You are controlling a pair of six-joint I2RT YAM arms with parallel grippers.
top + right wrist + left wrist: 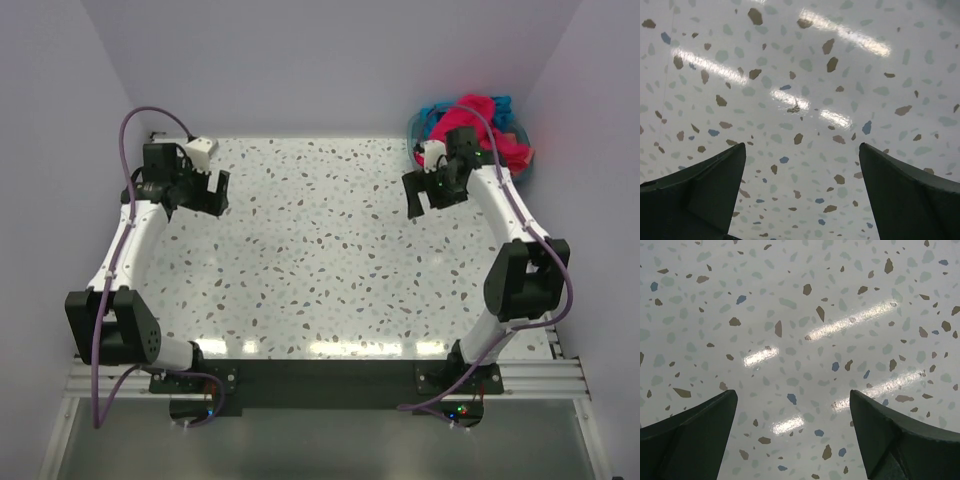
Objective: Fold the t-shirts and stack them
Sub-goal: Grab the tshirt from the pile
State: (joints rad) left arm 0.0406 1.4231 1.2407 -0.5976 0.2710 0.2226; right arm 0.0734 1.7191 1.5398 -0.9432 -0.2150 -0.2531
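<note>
Top external: shows t-shirts [482, 112] heaped in basket [413, 128] just behind right gripper [432, 200], far from left gripper [193, 205]; both spread apart, holding nothing.

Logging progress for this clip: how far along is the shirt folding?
Done: nothing; the table holds no folded shirt. In hand: nothing; left hand and right hand hang open above it. Left: all the t-shirts, heaped in the basket at the far right corner, need fetching, folding, stacking.

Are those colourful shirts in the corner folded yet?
Not folded. The crimson-pink cloth t-shirt lies crumpled in a heap inside the teal plastic basket.
</note>
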